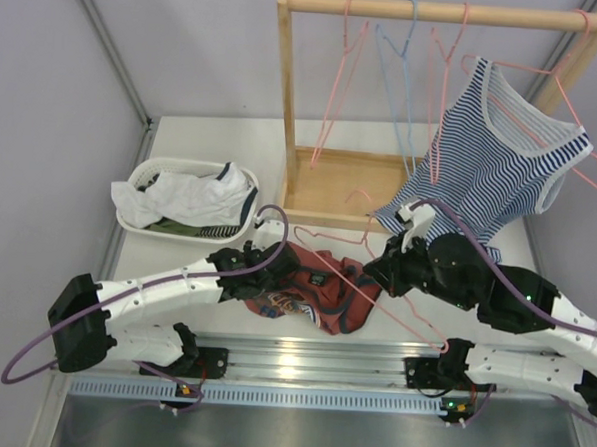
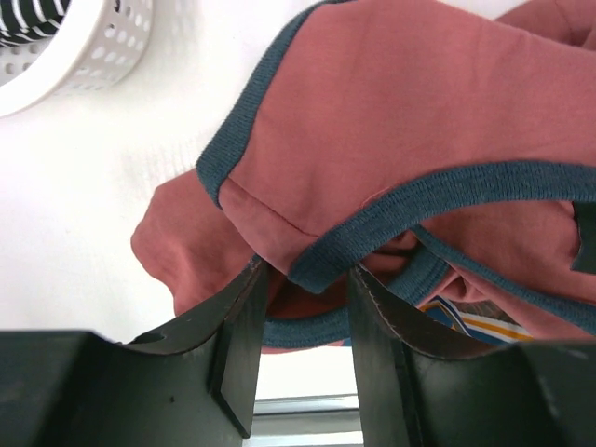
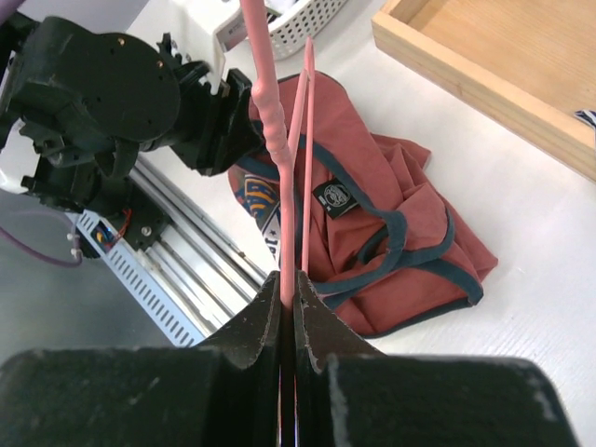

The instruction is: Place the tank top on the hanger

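Right gripper (image 3: 288,312) pinches the thin pink wire hanger (image 3: 279,158) for threading; left gripper (image 2: 305,321), fingers spread, straddles the crumpled rust-red tank top's (image 2: 391,121) navy trim, likely to lift it.

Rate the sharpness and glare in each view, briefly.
Top external: even light, a bright glare spot on the metal rail, everything fairly sharp. Left wrist: the tank top crisp, the white table washed out, no texture. Right wrist: the hanger blurred close to the lens, fingers dark, little detail.
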